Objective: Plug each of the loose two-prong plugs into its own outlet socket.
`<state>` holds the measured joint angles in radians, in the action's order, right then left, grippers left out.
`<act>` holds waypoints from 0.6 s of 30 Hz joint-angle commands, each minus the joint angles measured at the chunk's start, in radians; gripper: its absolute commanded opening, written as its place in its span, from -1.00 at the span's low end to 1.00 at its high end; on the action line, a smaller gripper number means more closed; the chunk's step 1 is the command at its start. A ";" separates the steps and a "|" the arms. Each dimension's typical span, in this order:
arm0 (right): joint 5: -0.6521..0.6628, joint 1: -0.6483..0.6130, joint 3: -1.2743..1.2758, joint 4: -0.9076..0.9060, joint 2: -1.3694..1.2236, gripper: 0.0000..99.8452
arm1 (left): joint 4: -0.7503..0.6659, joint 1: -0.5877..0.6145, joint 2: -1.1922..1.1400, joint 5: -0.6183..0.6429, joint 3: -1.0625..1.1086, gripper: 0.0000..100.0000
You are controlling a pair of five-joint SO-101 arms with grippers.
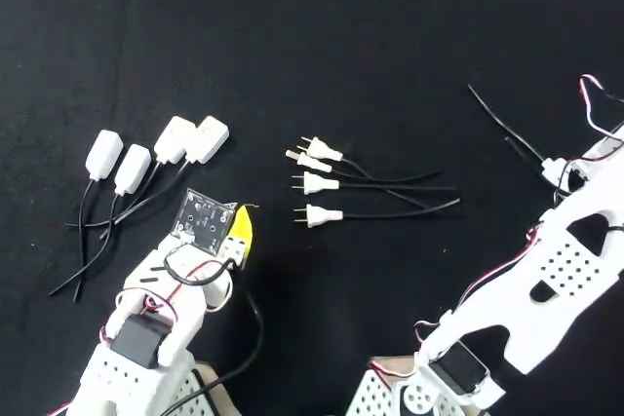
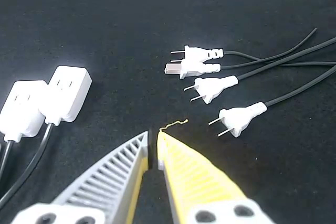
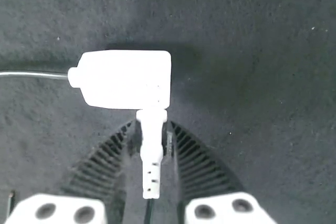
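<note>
High view: the left gripper [image 1: 237, 216] sat at lower left, closed on nothing. Four plugs [image 1: 319, 182] lay at centre on the bench [image 1: 390, 56], to its right. Their long axes ran across the frame, prongs pointing left — toward the sockets [image 1: 132, 168] at upper left. The left arm was the nearer.

Left wrist view: the nearest plug [image 2: 239, 119] lay ahead of the shut tips, off the yellow finger's side, prongs angled back toward the gripper.

Right wrist view: the right gripper [image 3: 152, 129] clamped a held plug [image 3: 149, 171] in line with itself — nose touching a lone socket [image 3: 126, 80] lying crosswise, prongs hidden.
</note>
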<state>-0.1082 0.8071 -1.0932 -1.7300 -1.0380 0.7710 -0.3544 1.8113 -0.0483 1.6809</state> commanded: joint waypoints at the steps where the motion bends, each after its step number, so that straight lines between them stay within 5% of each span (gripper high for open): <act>1: -0.006 0.011 0.096 -0.035 -0.016 -0.97 | -0.023 0.010 0.008 -0.011 0.018 -0.90; 18: 0.008 0.052 0.036 -0.035 -0.016 -0.97 | -0.023 0.012 0.008 -0.044 0.018 -0.90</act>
<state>-0.0944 0.8270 -0.9966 -1.7300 -1.0671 0.7710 -0.3544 1.8113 -0.0514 1.6809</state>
